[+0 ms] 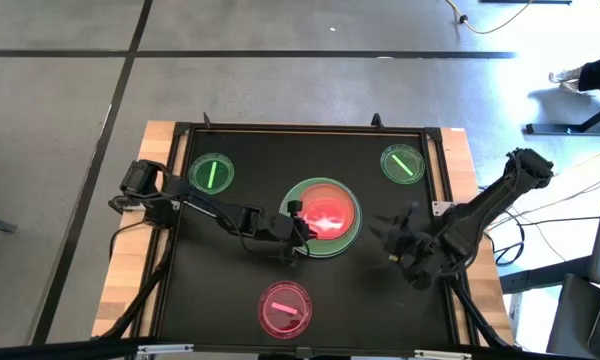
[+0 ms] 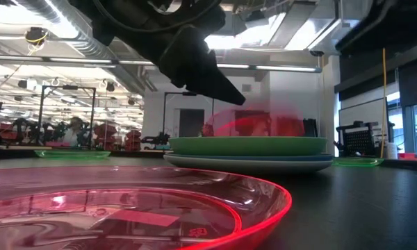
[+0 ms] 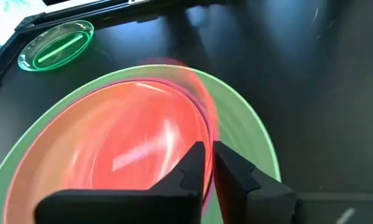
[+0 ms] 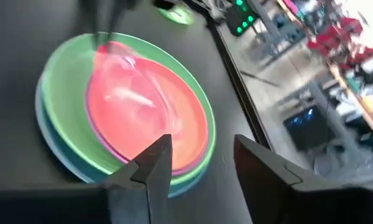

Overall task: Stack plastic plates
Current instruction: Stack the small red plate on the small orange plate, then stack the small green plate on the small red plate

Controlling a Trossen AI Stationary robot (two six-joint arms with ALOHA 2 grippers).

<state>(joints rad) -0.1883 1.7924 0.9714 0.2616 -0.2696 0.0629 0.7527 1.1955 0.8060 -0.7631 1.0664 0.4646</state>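
Nearest me, small pink-red plate [image 2: 125, 208] flat, my left gripper [image 1: 298, 216] pinching tilted pink-red plate [image 1: 330, 214] over green plate [image 1: 310, 243] — right gripper [image 1: 398, 238] spread wide, empty.

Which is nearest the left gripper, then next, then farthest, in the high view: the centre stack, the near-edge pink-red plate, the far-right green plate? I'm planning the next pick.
From the left gripper:
1. Centre stack, touching, just to its right.
2. Small pink-red plate, toward the near edge.
3. Small green plate, far right corner.
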